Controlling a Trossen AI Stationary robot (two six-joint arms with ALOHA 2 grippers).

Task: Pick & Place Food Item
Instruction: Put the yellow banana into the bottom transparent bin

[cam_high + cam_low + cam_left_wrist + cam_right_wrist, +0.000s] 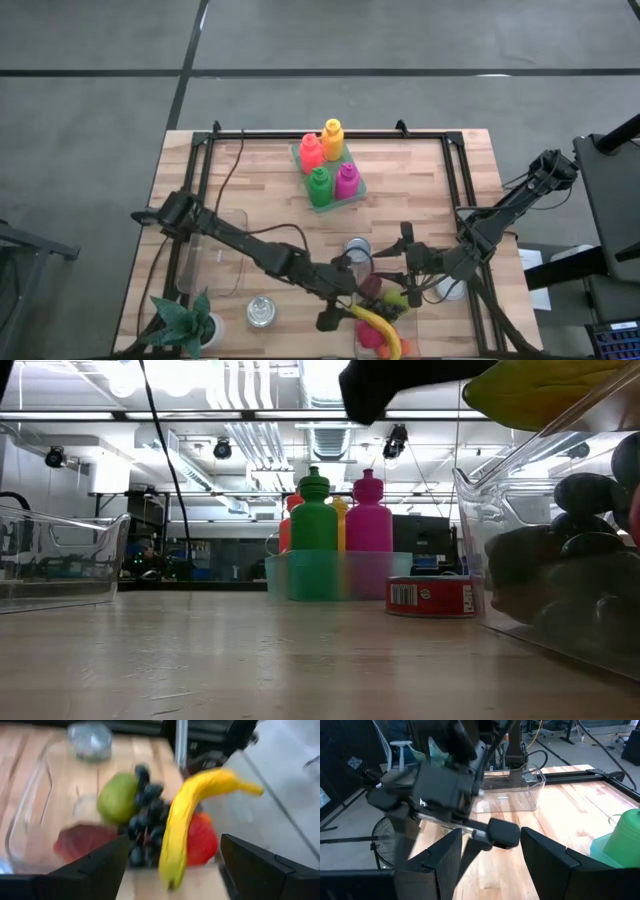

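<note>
Yellow banana (186,825), green pear (117,798), dark grapes (148,815), red fruit (202,840)

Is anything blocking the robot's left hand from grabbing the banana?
Nothing visible does. The left gripper hangs open right above the banana, which lies on top of the grapes, beside a green fruit in the clear bin. The right gripper waits beside it.
</note>
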